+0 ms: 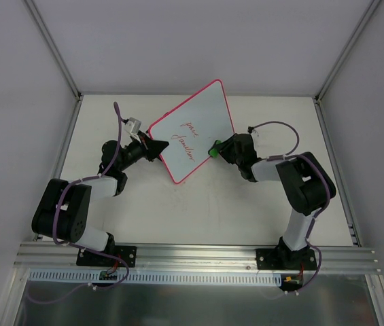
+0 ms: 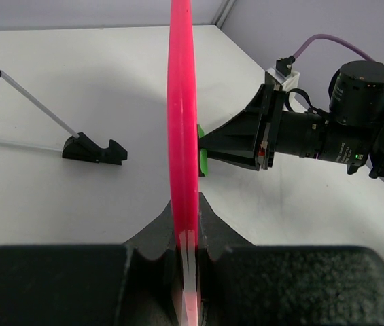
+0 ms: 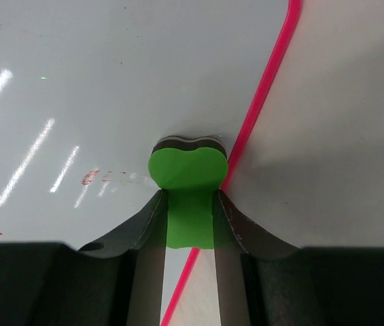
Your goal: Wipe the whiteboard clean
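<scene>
Both pinch: left gripper [image 1: 156,148] grips the whiteboard [image 1: 208,109] rim, right gripper [image 1: 216,151] holds the green eraser [image 3: 187,170] against it, handwriting [image 1: 181,139] lying leftward.

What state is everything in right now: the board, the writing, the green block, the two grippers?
Glossy white board with pink-red rim: held by its edge, not wiped clean.
Green eraser block: pressed on the board near its rim.
Red handwriting: mostly intact, smudged beside the eraser.
Left gripper: shut on the board's edge.
Right gripper: shut on the eraser.
</scene>
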